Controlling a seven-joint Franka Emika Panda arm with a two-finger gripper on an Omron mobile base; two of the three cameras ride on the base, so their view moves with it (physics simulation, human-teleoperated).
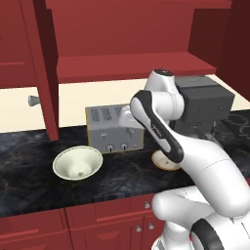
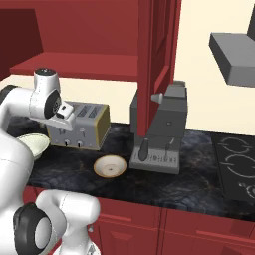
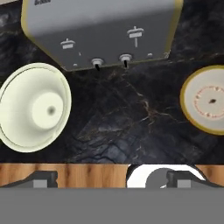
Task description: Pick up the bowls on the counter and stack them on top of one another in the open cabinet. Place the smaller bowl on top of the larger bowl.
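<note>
Black marble-look stone ran the whole length of the worktop (image 1: 29,161), and everything the task needed sat on it, below the open cabinet (image 1: 132,66) with its bare red shelf. A grey toaster (image 1: 114,128) stood toward the back edge, and a dark coffee machine (image 2: 160,129) stood further along on the right, also toward the back.

The larger bowl (image 1: 77,163), cream and deep, rested upright in front of the toaster's left end, about midway between the back and front edges. The smaller bowl (image 1: 165,161), tan-rimmed and shallow, lay in front of the toaster's right end, well apart from the big one, partly hidden by the arm in the left base view.

The gripper (image 3: 109,178) hung above the bare stone between the two bowls, looking down, its fingers spread wide and holding nothing. In the hand view the larger bowl (image 3: 34,106) lay off to one side of the fingers and the smaller bowl (image 3: 206,104) off to the other, neither under them.

Since the big bowl has to go in first, the next move probably called for a sideways shift toward the left end of the worktop, setting one finger inside the flared rim and one outside. Both bowls were round, so no axis favoured any wrist angle.
</note>
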